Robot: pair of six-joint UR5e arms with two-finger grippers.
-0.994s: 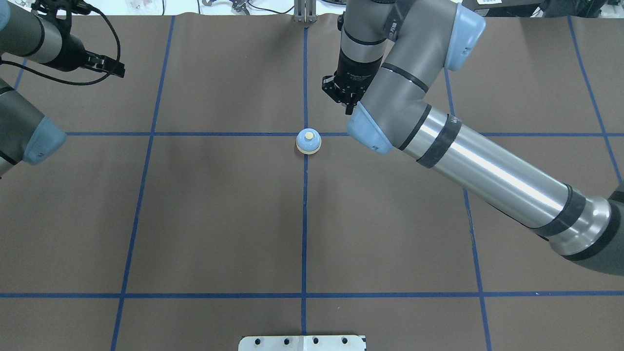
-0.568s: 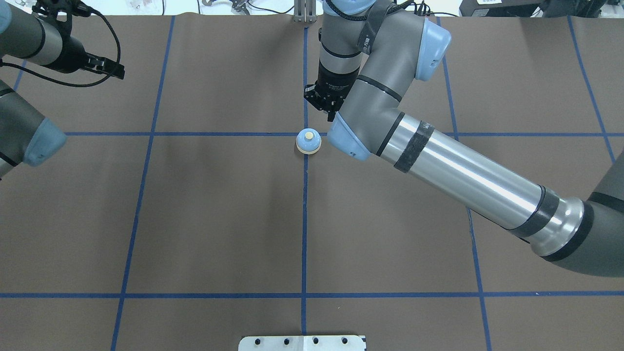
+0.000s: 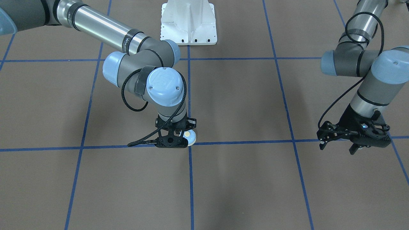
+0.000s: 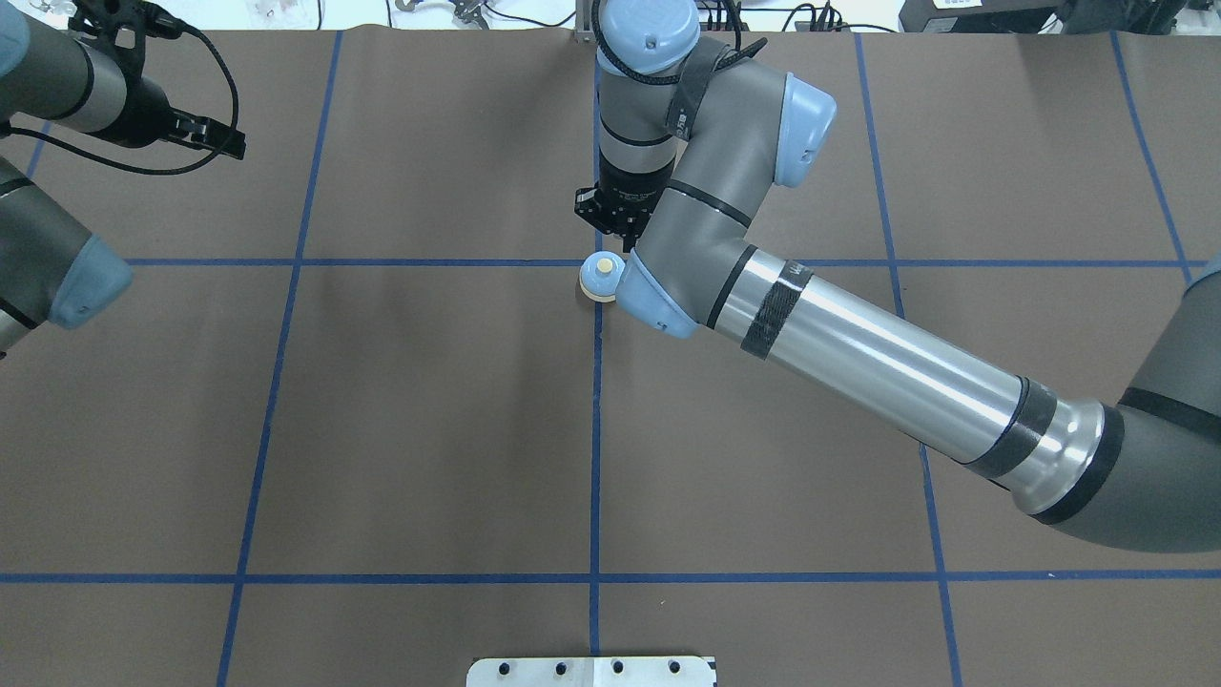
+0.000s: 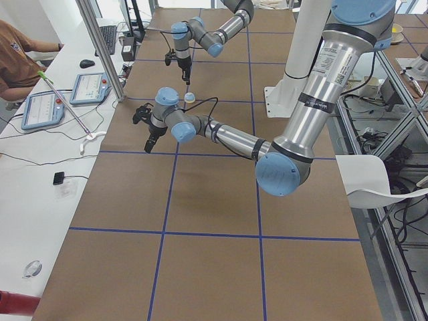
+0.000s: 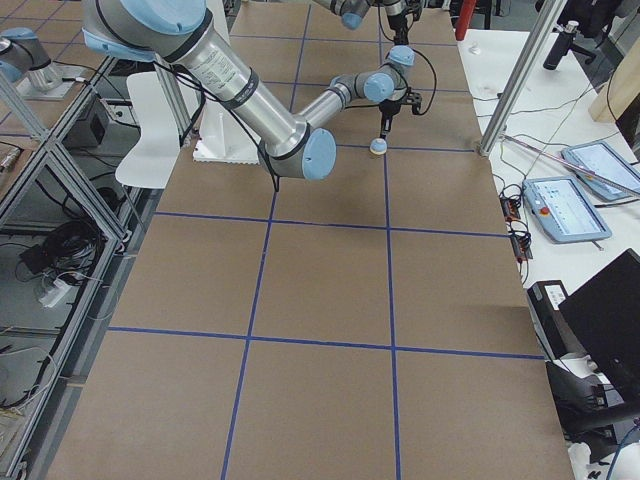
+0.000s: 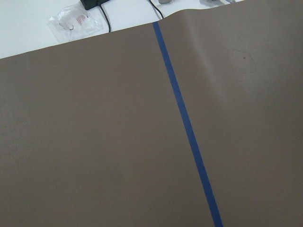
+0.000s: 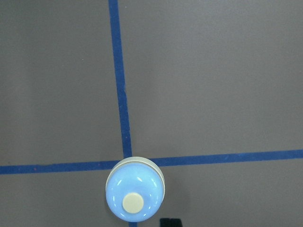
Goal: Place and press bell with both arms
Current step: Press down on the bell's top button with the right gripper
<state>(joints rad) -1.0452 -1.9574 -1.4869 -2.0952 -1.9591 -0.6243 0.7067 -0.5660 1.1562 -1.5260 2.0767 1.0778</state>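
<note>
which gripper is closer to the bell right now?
The right gripper, close by the bell; the left gripper hangs far off to the side.

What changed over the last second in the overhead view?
The right arm swung toward the robot's left, carrying the right gripper a little closer to the bell. Nothing was gripped. The bell and the left arm stayed put.

The right gripper (image 4: 607, 225) has swung left onto the blue centre line (image 4: 595, 429), now just beyond the bell (image 4: 598, 276).
</note>
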